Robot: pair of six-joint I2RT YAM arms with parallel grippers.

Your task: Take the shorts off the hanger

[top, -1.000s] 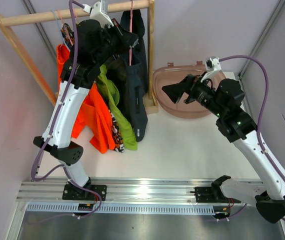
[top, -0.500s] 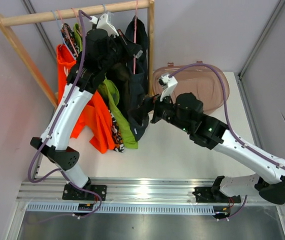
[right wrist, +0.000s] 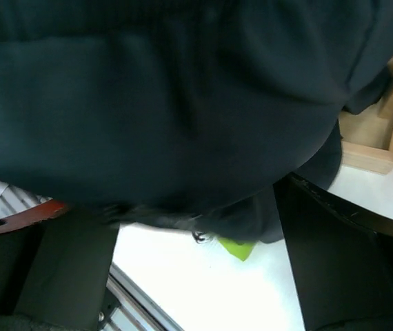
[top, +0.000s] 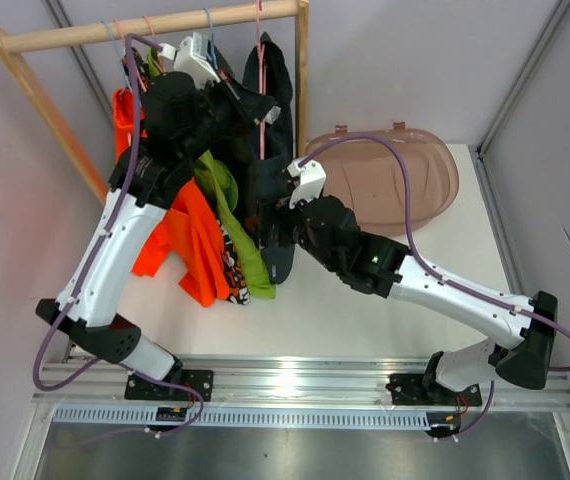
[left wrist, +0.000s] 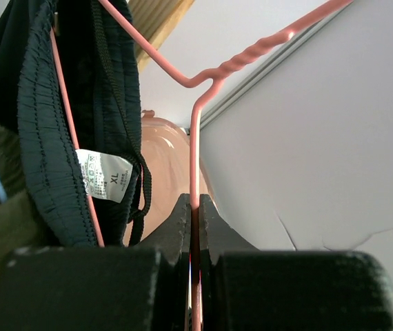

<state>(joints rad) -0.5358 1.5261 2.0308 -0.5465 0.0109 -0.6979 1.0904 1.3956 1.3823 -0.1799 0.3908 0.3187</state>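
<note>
The navy shorts [top: 277, 150] are dark, almost black, with a gathered elastic waistband, a drawstring and a white size tag [left wrist: 102, 176] marked XL. They hang on a pink wire hanger [top: 260, 55] at the right end of the rail [top: 85, 33], beside the olive pair [left wrist: 0, 227]. The lime [top: 247, 240], camo [top: 233, 272] and orange [top: 190, 240] pairs hang further left.

The left gripper [top: 263, 108] is clenched on the hanger's wire just under the hook. The left wrist view shows this clearly, with both fingers [left wrist: 209, 221] pressed flat against the wire and the waistband draped over the hanger's arm. From above, only the black gripper body against the cloth can be made out.

The right gripper [top: 268, 235] is at the lower part of the navy shorts. Its own camera shows its fingers [right wrist: 72, 269] spread wide but closing, one on each side, and the dark hem sagging between them. A scrap of lime cloth shows below. Whether the fingers touch the fabric I cannot tell.

The top view and the left wrist view show the brown bin [top: 405, 180] on the table to the right of the rack.

The navy shorts hang lengthwise, waistband up at the rail and legs pointing down toward the table, by the rack's foot [right wrist: 369, 148].
</note>
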